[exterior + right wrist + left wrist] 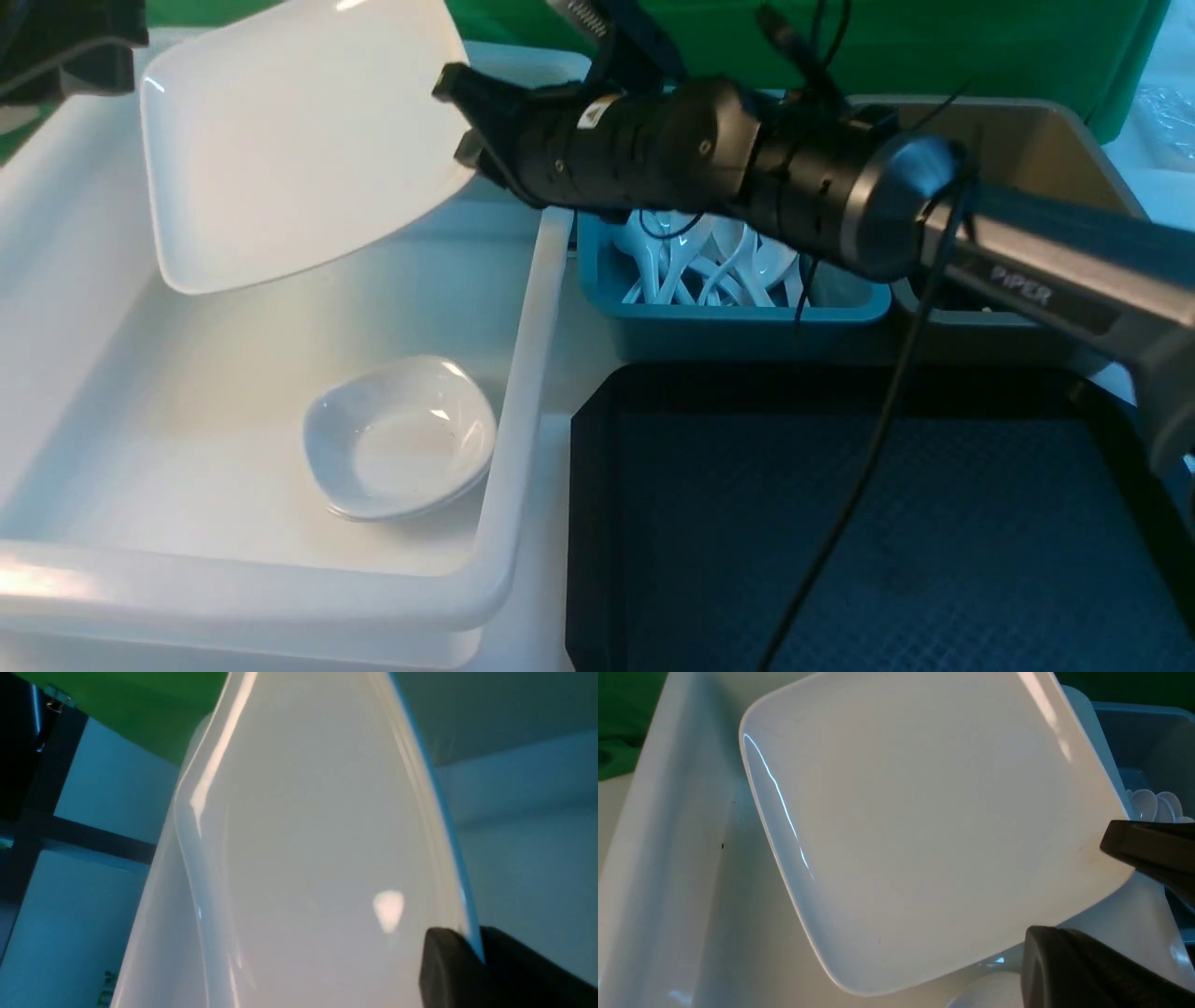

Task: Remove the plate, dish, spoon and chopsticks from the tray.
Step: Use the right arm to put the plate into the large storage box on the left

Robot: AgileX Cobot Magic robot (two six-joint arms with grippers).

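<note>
Front view: everything below is placed from here; the wrist views add close detail.
Plate: the large glossy white squarish plate (299, 149) (924, 835) (303, 858) is in the air, clear of the tray. It hangs tilted above the far half of the white tub, with its hollow face turned towards the camera and its lower edge well above the tub floor.
Right gripper: the right gripper (459, 117) is clamped on the plate's right-hand rim. One black finger (1143, 851) lies on the plate's upper face. In the right wrist view one black finger shows against the thin rim.
Right arm: black and grey, it reaches in from the right, across the bins, to the plate.
White tub: the deep white tub (523, 392) stands left of the tray, just beside it.
Small white dish: the small white dish (400, 437) rests upright on the tub floor, near the tub's right wall and nearer the camera than the plate.
Tray: the black tray (980, 541) sits at the lower right and shows its textured floor. A thin black cable hangs in front of it.
Blue bin: the blue bin (747, 327) stands behind the tray and holds a heap of white spoons (709, 266).
Grey bin: the grey bin (1074, 140) is right of the blue one, touching it.
Left gripper: the left gripper (1064, 966) shows only as a dark angular part close beside the plate's corner. Its jaws are closed.
</note>
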